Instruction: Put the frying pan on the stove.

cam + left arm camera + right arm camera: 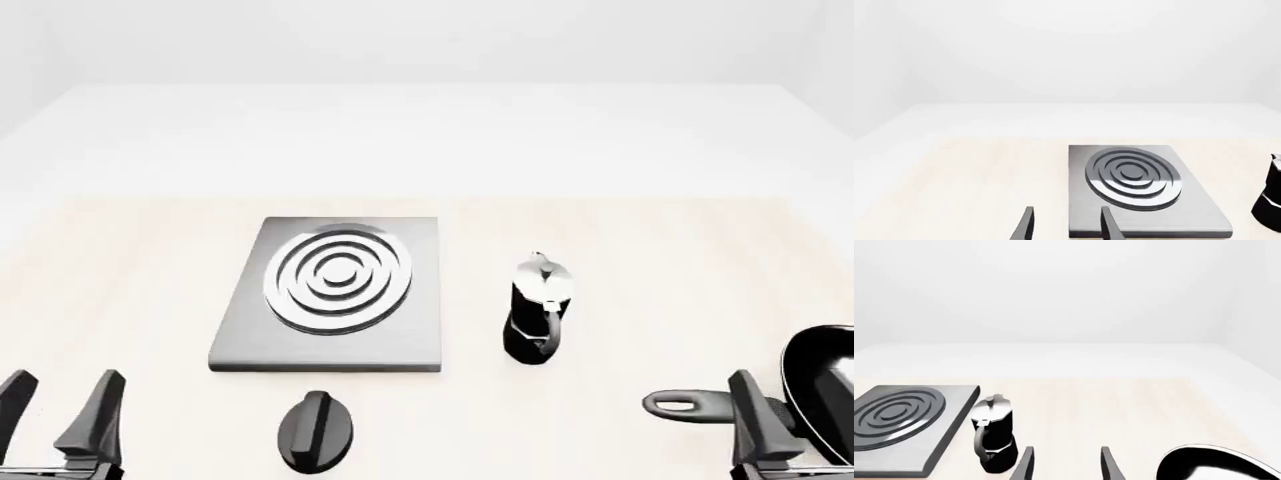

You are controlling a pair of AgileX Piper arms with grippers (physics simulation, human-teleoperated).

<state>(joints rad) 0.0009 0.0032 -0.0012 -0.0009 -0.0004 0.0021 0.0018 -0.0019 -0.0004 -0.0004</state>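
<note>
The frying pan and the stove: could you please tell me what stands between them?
In the front view, the moka pot stands upright on the table between the stove and the frying pan, apart from both.

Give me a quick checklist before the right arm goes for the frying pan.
1. Right gripper open: ok, fingers apart, nothing held.
2. Pan in reach: ok, lies at the right gripper, handle pointing left.
3. Pan fully visible: not ok, cut off by the front view's right edge.
4. Stove top free: ok, nothing on the rings.
5. Path to stove: not ok, moka pot stands between pan and stove.
6. Left gripper clear of stove: ok, open, near left.
</note>
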